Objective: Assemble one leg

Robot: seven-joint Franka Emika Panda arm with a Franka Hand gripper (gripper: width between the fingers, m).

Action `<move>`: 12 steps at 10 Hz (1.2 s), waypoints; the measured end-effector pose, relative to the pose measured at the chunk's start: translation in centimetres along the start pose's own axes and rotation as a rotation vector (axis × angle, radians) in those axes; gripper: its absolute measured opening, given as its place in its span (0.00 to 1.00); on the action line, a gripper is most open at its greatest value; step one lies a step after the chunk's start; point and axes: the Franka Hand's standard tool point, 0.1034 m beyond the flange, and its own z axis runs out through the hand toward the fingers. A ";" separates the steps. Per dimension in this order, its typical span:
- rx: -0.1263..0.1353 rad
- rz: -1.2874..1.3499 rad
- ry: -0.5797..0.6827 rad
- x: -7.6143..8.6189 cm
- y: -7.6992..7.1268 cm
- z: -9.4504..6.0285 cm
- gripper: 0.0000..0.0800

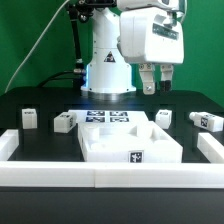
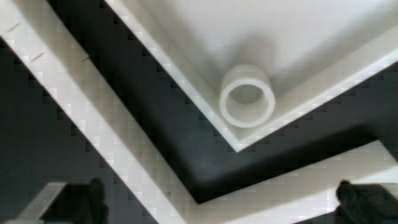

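Note:
Several stubby white legs with tags lie on the black table: two at the exterior view's left and two at its right. The large white tray-like piece sits in the middle front. My gripper hangs open and empty above the table, over the area near the right inner leg and apart from it. In the wrist view the gripper is open, with dark fingertips wide apart. It looks down on a white corner with a round ring. No leg is recognisable there.
The marker board lies behind the tray-like piece. A low white wall borders the table at the front and both sides. The arm's white base stands at the back. A white strip crosses the wrist view diagonally.

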 end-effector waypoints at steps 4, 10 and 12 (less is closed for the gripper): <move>0.001 0.000 0.000 0.0 0.0 0.0 0.81; -0.005 -0.184 -0.028 -1.5 -1.9 0.8 0.81; 0.017 -0.304 -0.075 -3.1 -3.0 1.2 0.81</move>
